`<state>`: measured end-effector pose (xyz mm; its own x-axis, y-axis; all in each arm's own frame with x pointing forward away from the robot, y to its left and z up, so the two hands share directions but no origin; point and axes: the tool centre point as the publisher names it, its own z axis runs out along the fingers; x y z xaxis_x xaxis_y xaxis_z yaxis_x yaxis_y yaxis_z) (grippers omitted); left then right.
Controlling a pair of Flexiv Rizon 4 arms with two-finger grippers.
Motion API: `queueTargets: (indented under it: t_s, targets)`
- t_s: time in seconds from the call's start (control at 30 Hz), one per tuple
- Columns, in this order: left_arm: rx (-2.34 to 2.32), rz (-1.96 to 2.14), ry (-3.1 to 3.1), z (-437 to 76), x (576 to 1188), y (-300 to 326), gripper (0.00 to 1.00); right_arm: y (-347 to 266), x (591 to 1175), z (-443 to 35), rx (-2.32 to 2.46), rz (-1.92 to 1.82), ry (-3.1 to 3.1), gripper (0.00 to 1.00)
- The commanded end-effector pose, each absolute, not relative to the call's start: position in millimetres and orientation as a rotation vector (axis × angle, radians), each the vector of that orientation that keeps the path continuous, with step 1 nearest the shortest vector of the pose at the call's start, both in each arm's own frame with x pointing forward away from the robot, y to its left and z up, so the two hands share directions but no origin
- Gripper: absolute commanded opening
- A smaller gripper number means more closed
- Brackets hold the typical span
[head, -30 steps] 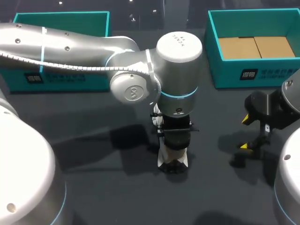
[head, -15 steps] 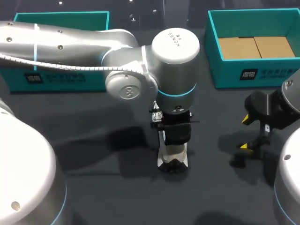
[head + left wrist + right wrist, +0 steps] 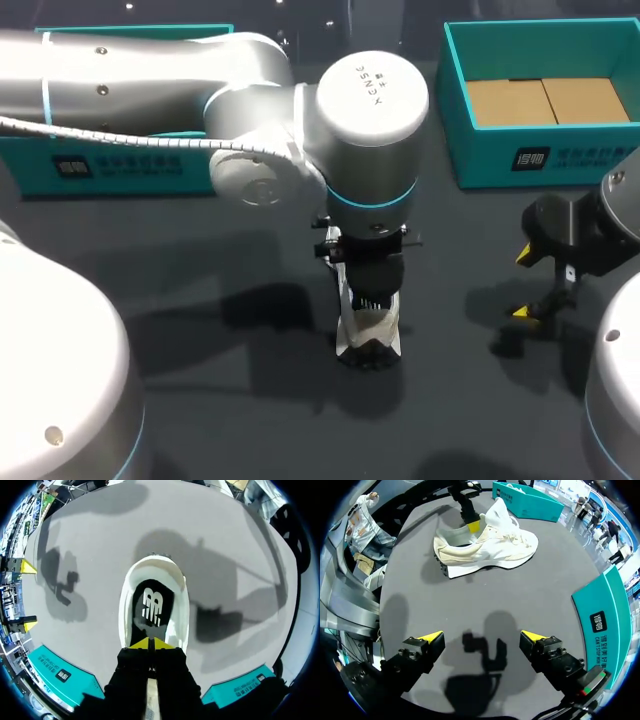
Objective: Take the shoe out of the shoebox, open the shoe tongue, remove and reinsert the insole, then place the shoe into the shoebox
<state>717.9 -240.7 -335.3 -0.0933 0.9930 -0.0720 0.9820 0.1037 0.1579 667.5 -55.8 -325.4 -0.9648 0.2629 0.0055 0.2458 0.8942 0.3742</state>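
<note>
A white shoe (image 3: 368, 338) stands on the dark table near the middle, heel toward the front edge. My left gripper (image 3: 370, 288) hangs straight over its heel opening. In the left wrist view its yellow tips (image 3: 150, 642) are pressed together, shut, at the tongue end of the black insole (image 3: 150, 605) lying inside the shoe (image 3: 178, 597). I see nothing between the tips. My right gripper (image 3: 524, 283) hovers at the right, open and empty (image 3: 482, 637), with the shoe (image 3: 490, 550) well ahead of it and the left gripper (image 3: 473, 526) at the shoe's opening.
The teal shoebox (image 3: 540, 155) with brown card on its floor stands at the back right. A second teal box (image 3: 130, 165) sits at the back left, partly behind my left arm. Bare table lies between the shoe and my right gripper.
My left wrist has drawn back and up a little, so more of the shoe shows below the gripper. The right arm has not moved.
</note>
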Motion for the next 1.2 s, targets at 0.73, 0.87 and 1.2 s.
queueTargets:
  t_s: [0.73, 0.87, 1.2]
  targets:
    - [2.045, 0.063, 2.229, -345, 737, -240, 0.60, -56, 665, -325, 0.406, 0.584, 3.010, 1.00]
    - [2.048, 0.045, 2.223, -344, 738, -239, 0.80, -56, 665, -325, 0.406, 0.584, 3.010, 1.00]
    - [2.073, 0.043, 2.191, -342, 736, -242, 0.97, -56, 665, -325, 0.406, 0.584, 3.010, 1.00]
